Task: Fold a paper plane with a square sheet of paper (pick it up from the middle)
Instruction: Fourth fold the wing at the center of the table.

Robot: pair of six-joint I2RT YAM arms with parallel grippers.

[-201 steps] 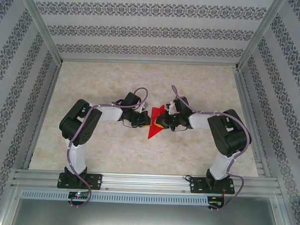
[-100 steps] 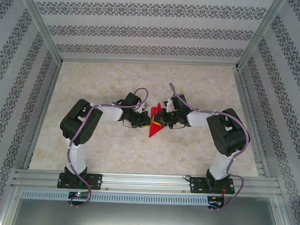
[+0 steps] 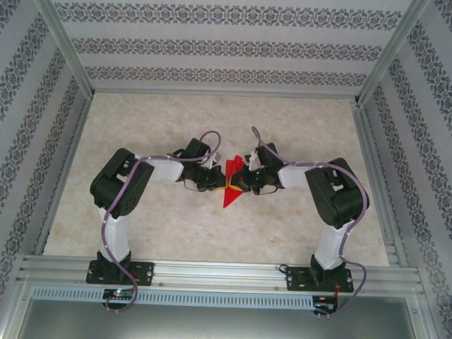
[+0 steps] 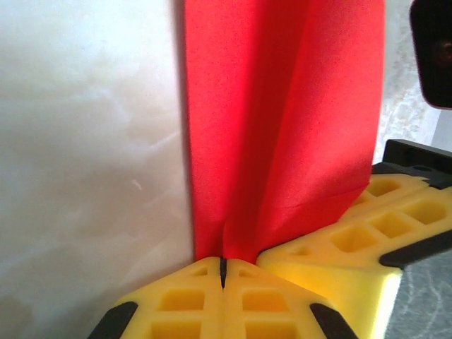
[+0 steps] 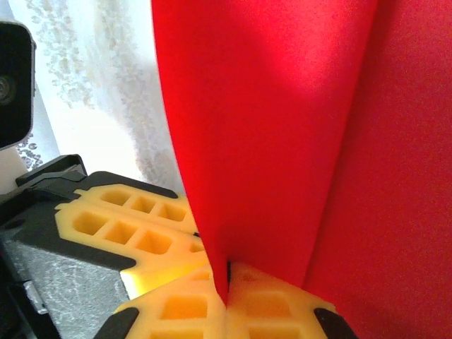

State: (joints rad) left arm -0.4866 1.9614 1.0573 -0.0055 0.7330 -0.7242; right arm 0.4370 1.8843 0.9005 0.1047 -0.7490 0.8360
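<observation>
The paper plane (image 3: 230, 186) is bright red paper folded to a narrow dart, its point toward the near edge, held just above the table's middle. My left gripper (image 3: 221, 182) is shut on its left side and my right gripper (image 3: 240, 183) on its right side, the two almost touching. In the left wrist view the yellow jaws of my left gripper (image 4: 223, 272) pinch the folded paper (image 4: 282, 120), with the right gripper's fingers (image 4: 381, 219) alongside. In the right wrist view my right gripper (image 5: 227, 277) pinches a flap of the paper (image 5: 275, 134), beside the left gripper's fingers (image 5: 134, 226).
The marbled beige table (image 3: 138, 121) is framed by aluminium rails (image 3: 221, 273) and patterned walls. Both arms bend inward and meet at the centre.
My right gripper has moved left toward the left gripper, drawing the paper's right flap in so that the red shape looks narrower. The left arm has barely moved.
</observation>
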